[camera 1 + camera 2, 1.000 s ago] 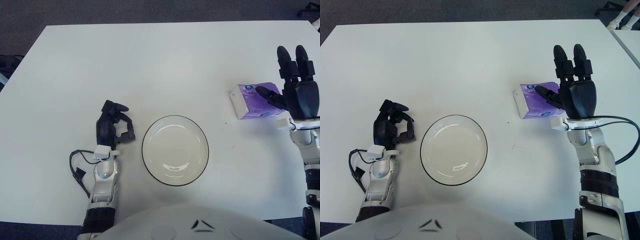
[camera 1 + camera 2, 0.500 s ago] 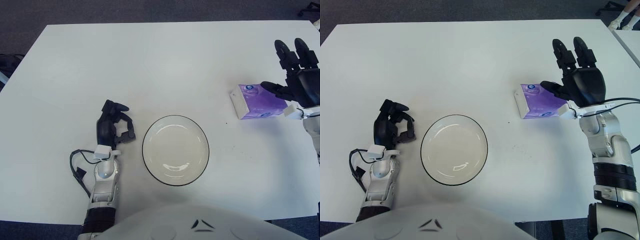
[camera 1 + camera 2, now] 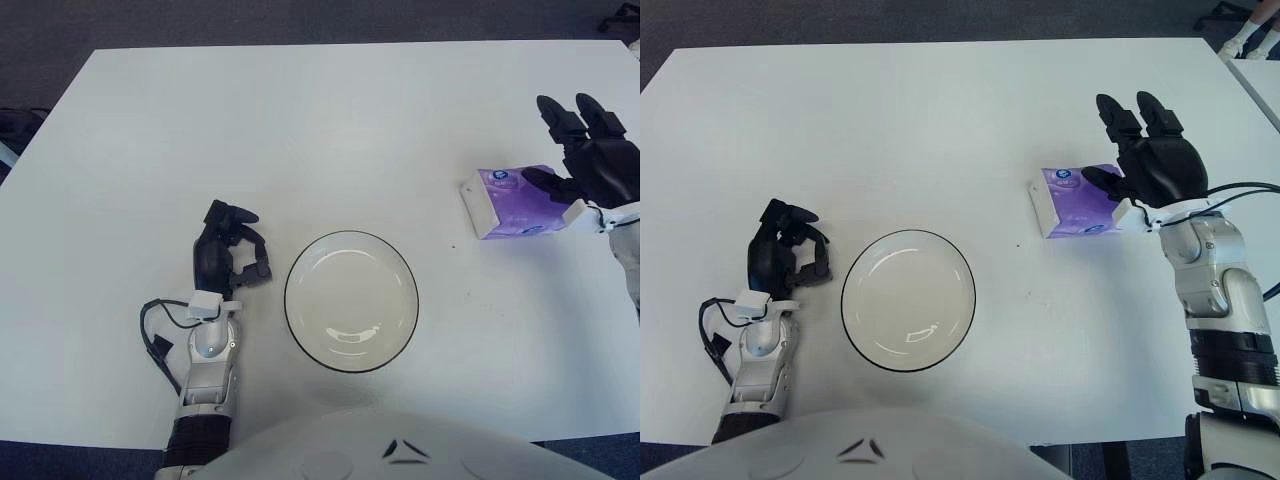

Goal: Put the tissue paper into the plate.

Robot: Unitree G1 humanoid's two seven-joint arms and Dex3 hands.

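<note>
Right eye view: purple tissue pack [image 3: 1077,201] lies on white worktop [image 3: 940,120], well right of the empty plate [image 3: 908,299]. Right hand [image 3: 1152,165] sits at the pack's right end, two fingers [image 3: 1118,117] extended upward, thumb hovering over the pack's top; no closed grasp visible. Left hand [image 3: 785,255] shows left of the plate, fingers curled, holding nothing.

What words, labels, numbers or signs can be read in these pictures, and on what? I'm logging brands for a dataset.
Purple tissue paper pack: a small round blue and white mark near its left top corner, too small to read.
White round plate with dark rim: no text.
White table: no text.
Right hand at the pack, left hand left of the plate: no readable marks.
</note>
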